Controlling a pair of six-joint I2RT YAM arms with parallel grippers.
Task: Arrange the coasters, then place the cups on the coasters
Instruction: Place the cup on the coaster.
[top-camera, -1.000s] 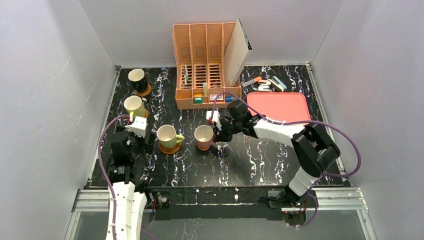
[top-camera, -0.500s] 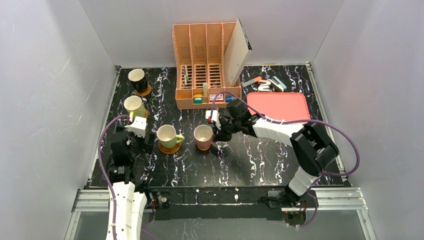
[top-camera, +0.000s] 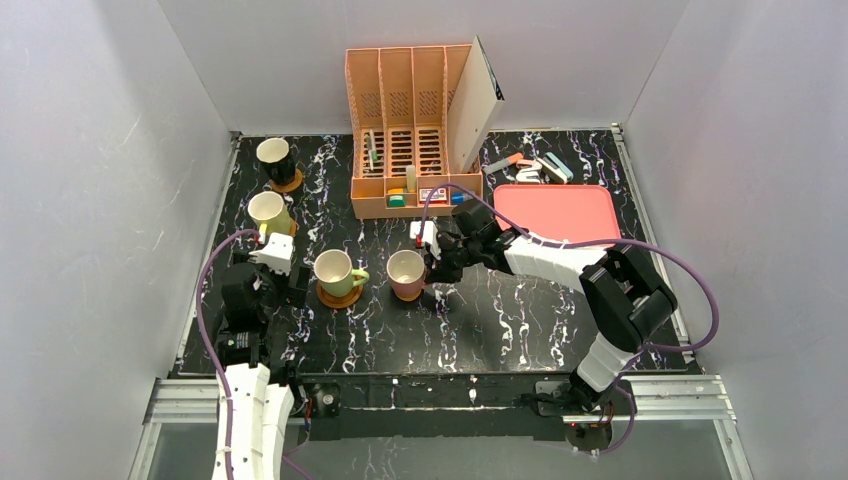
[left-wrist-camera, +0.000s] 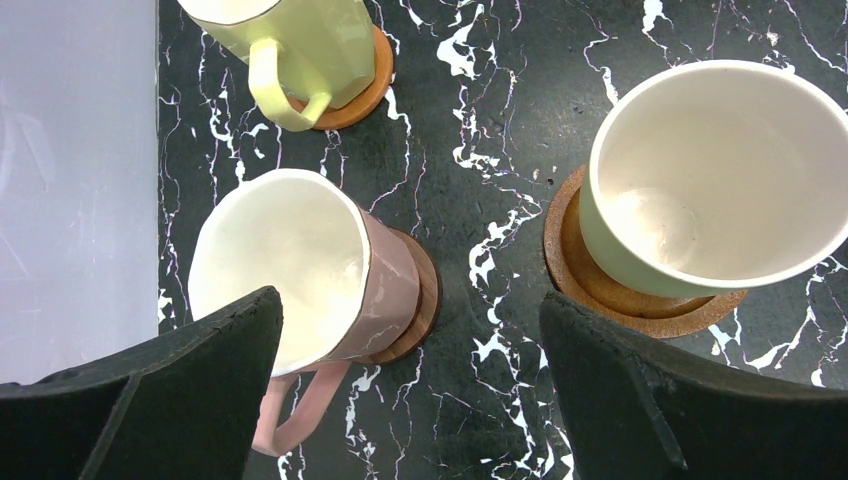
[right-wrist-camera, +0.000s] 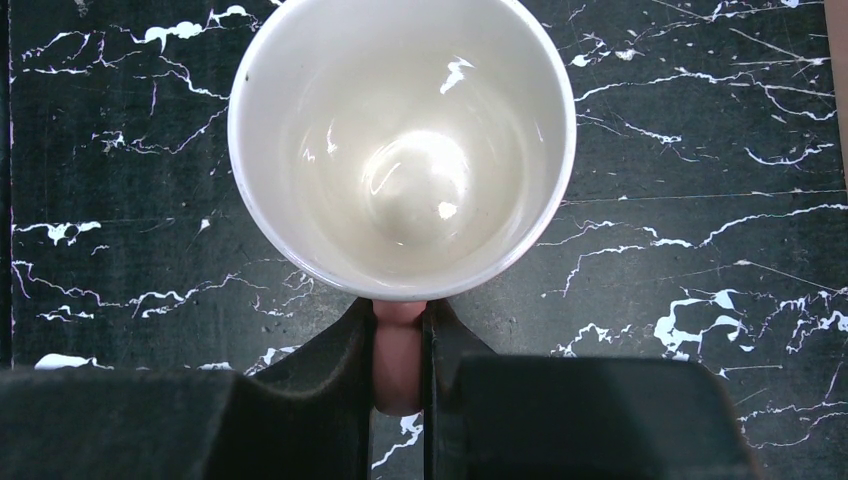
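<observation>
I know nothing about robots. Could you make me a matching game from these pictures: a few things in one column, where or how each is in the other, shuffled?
Things: 1 black cup; 2 olive green cup; 3 left pincer; 4 right pincer.
States: a open wide; b far left, on a coaster; c shut on the handle of the middle cup; d on the ringed wooden coaster.
Pairs: 1-b; 2-d; 3-a; 4-c.

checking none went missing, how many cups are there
5: black cup far left, yellow cup nearer, green cup mid-left, pink cup below left hand, fifth cup in right hand.
</observation>
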